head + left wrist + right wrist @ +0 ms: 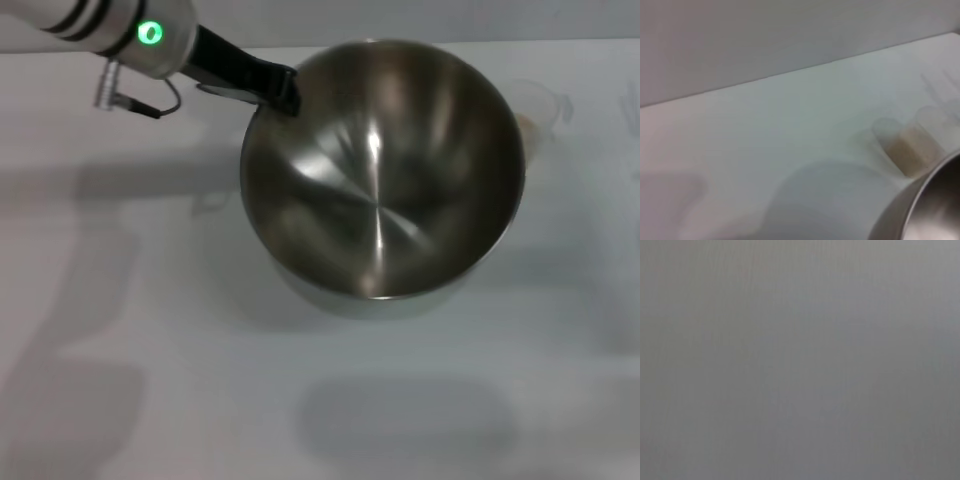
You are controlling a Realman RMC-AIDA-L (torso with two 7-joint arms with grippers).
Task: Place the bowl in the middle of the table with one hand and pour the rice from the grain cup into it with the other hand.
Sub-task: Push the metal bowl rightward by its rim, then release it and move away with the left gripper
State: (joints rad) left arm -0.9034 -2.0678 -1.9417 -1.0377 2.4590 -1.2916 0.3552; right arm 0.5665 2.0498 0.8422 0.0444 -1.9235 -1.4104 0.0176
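While the left pincer (283, 90) grips the bowl (380, 170) rim, the grain cup (537, 112) stands just beside it on the table (150, 350)

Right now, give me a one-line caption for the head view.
Left tool at the far-left rim of the empty steel bowl on the white table; grain cup stands behind the bowl's right side.

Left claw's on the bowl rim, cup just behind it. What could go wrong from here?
1. The bowl is gripped by the left claw at one rim point only; it may tilt or slip.
2. The cup, holding rice, stands close beside the bowl's far right rim; shifting the bowl could topple it.
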